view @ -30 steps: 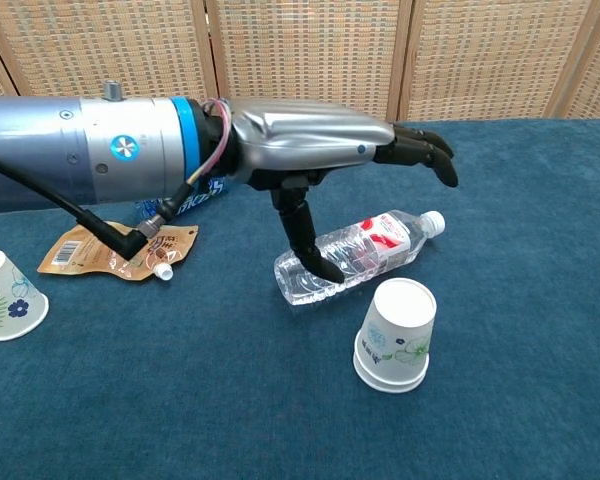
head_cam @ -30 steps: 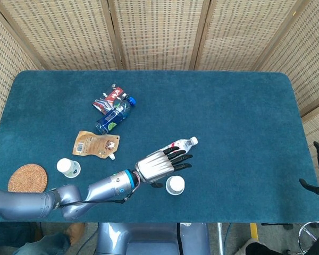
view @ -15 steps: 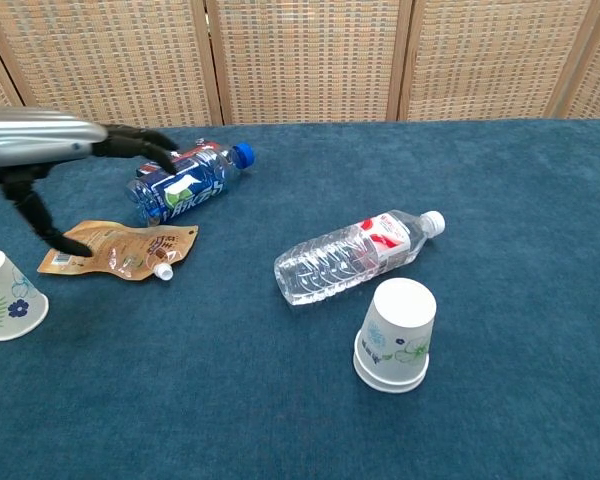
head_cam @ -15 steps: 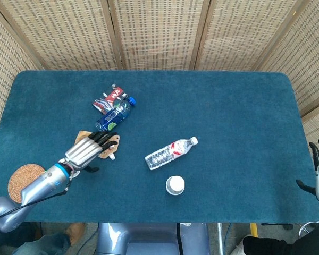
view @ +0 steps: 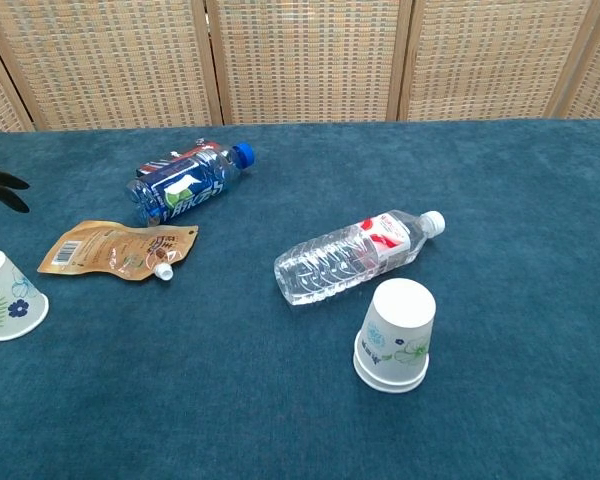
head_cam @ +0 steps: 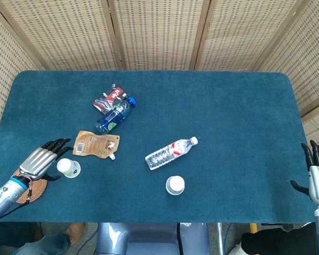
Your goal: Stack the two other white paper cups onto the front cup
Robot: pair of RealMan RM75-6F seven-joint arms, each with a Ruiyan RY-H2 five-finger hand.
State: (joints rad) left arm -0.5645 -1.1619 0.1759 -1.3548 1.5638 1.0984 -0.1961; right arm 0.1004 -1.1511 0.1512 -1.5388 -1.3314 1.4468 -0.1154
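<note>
- Left robot hand (head_cam: 41, 158) is at the left edge of the counter (head_cam: 228, 117), with its fingers spread and nothing in them. It is partly above the woven coaster (head_cam: 26, 180), and its dark fingertips (head_cam: 61, 143) are just beside the left paper cup (head_cam: 68, 168), but I cannot tell if they touch it. In the chest view only the fingertips (view: 2, 187) show at the left border.
- Right robot hand (head_cam: 318, 170) is beyond the right edge of the counter, fingers pointing up and apart, holding nothing.
- Front paper cup (view: 395, 334) stands upside down near the front edge of the counter, just in front of the clear water bottle (view: 355, 256). It has a small green print on its side.
- Left paper cup stands upside down too, well apart from the front one. Only these two cups are visible.
- Clear water bottle lies on its side, with a red label and a white cap.
- Brown pouch (head_cam: 95, 144) lies flat, near the left cup.
- Blue bottle (head_cam: 115, 116) lies on its side further back, touching a red and white packet (head_cam: 107, 99).
</note>
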